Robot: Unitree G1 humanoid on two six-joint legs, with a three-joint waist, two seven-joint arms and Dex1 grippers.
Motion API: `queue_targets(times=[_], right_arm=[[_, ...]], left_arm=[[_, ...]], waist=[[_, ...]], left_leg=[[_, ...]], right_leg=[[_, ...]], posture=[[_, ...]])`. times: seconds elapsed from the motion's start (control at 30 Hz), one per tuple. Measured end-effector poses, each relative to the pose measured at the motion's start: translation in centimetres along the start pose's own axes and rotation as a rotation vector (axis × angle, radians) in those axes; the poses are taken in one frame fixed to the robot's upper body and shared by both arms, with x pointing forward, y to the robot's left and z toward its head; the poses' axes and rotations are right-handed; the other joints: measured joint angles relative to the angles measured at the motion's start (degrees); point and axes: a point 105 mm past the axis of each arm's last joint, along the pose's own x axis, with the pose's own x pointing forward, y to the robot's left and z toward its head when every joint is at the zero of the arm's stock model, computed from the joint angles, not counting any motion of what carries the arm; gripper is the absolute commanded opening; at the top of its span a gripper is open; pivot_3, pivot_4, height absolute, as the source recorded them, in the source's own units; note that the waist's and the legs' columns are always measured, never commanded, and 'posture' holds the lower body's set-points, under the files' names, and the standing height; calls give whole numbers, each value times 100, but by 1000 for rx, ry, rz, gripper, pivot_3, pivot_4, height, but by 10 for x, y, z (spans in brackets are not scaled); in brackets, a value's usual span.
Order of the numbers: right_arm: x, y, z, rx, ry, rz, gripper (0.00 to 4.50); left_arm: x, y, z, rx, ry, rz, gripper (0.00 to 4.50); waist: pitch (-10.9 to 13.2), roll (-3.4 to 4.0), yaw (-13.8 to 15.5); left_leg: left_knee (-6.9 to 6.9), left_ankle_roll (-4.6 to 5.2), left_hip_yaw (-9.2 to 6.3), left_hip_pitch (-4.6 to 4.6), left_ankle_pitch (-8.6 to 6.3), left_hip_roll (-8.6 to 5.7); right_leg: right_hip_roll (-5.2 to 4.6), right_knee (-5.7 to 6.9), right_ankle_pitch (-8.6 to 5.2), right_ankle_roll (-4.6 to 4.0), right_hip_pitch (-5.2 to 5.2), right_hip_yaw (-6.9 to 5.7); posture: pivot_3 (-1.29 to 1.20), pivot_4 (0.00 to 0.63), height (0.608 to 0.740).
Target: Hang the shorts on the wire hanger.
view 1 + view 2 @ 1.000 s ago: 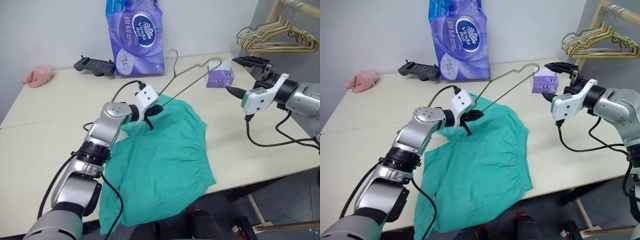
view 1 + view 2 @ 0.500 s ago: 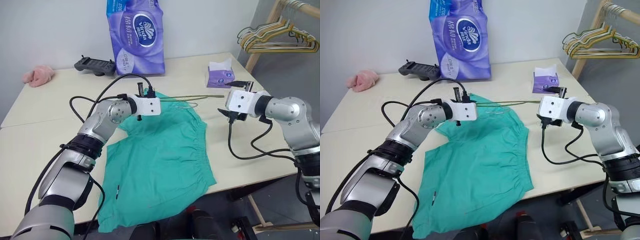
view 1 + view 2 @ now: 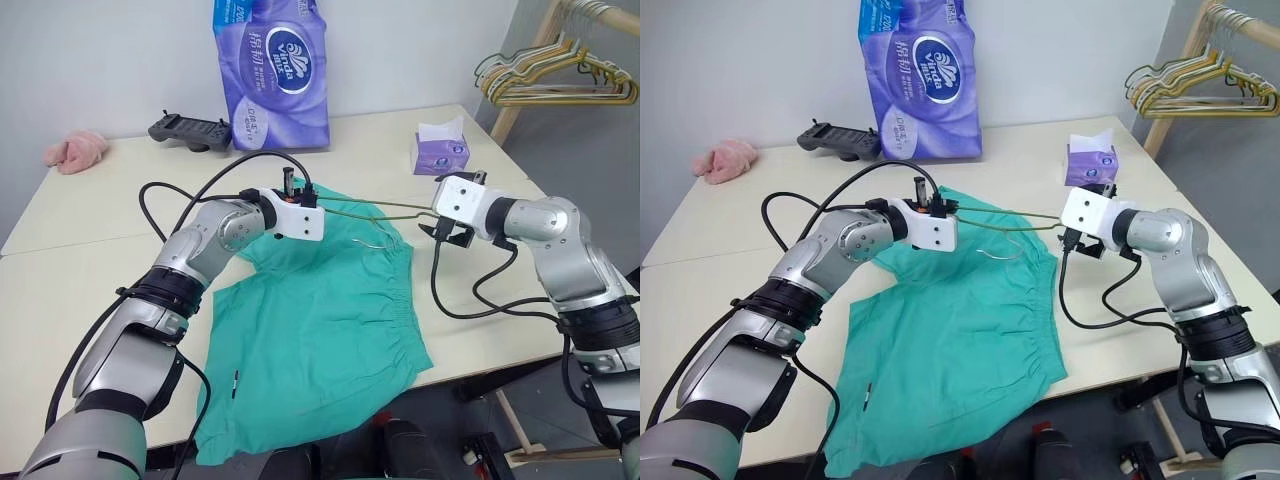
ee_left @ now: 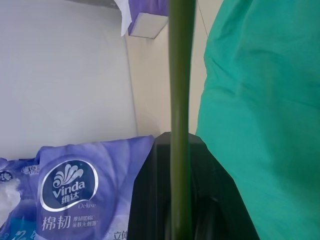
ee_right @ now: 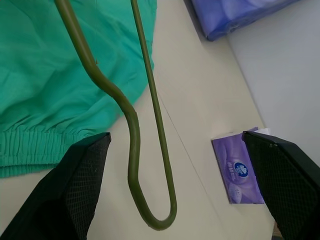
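Left eye view has the big pale table (image 3: pixel 90 290) with the teal shorts (image 3: pixel 320 330) spread flat across the front of it, one edge drooping over the near side. Behind that sits a purple tissue pack (image 3: pixel 270 70), then the small tissue box (image 3: pixel 440 152), a black controller (image 3: pixel 188 130) and a pink cloth lump (image 3: pixel 75 150) at the far left. Left gripper (image 3: pixel 300 200) has its fingers clamped tight on the wire hanger (image 3: pixel 375 212), which is held roughly level just above the shorts. Right gripper (image 5: pixel 170 195) sits at the hanger's far end, fingers spread wide on either side of the wire bend, holding nothing.
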Motion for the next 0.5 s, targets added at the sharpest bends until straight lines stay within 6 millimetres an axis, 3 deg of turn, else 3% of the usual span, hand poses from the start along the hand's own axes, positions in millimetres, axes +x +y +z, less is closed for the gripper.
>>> queue_targets(times=[0.17, 0.5], right_arm=[[6, 2, 2, 24, -1, 3, 4479], [12, 3, -24, 47, 89, -11, 4479]], left_arm=[[1, 1, 3, 1, -11, 5, 0], [1, 1, 4, 1, -12, 4, 0]], waist=[[0, 0, 4], [0, -1, 0]], left_leg=[[2, 0, -1, -1, 0, -1], [1, 0, -1, -1, 0, -1]], right_leg=[[0, 0, 0, 1, 1, -1], [0, 0, 0, 1, -1, -1]], posture=[[-100, 103, 740], [-100, 111, 740]])
